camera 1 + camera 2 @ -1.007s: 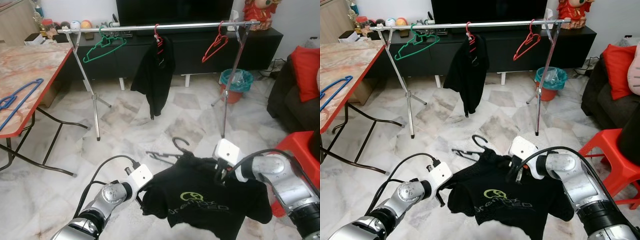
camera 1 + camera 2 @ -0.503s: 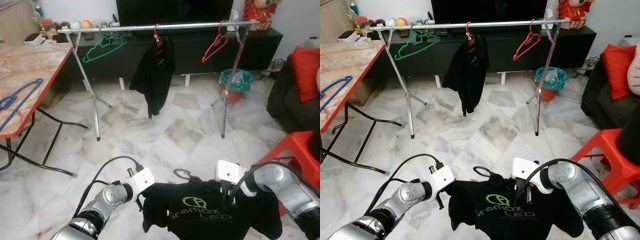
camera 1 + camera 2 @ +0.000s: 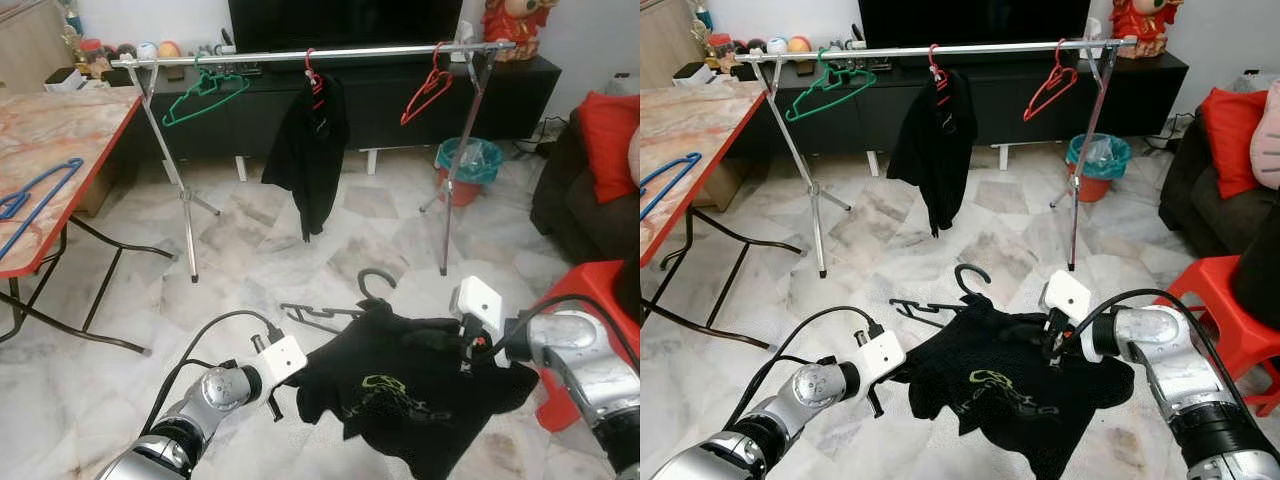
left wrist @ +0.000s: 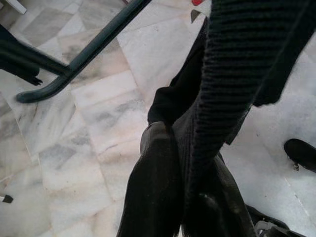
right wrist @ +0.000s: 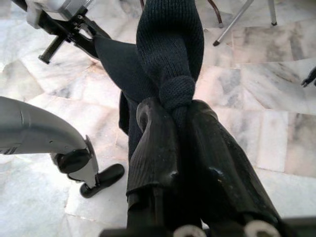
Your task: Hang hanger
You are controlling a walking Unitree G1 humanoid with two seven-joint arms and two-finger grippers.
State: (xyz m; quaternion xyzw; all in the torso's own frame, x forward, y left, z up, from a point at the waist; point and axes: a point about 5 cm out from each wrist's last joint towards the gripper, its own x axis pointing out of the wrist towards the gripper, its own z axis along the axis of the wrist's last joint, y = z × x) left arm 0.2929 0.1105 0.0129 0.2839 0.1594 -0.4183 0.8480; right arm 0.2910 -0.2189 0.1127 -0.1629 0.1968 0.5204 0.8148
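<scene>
You have the black T-shirt (image 3: 400, 385) stretched between your two grippers, low over the marble floor (image 3: 260, 260). Your left gripper (image 4: 190, 163) has its jaws pressed together on a fold of the shirt's ribbed edge; the cloth runs straight out from between those jaws toward your other arm. Your right gripper (image 5: 180, 123) has its jaws pinching a bunched knot of the same dark knit, which rises just beyond the fingertips (image 5: 153, 128). The black hanger (image 3: 335, 305) sits inside the shirt, its hook (image 3: 375, 283) poking up from the collar between the two sets of jaws, nearer the right ones, and one bare end sticking out toward the left ones. Well beyond both jaws stands the clothes rack (image 3: 300, 55), carrying a green hanger (image 3: 205, 95), a black garment (image 3: 310, 150) on a red hanger and another red hanger (image 3: 428, 90). Off to the left-arm side, a blue hanger (image 3: 35, 195) lies on the table (image 3: 60, 140).
</scene>
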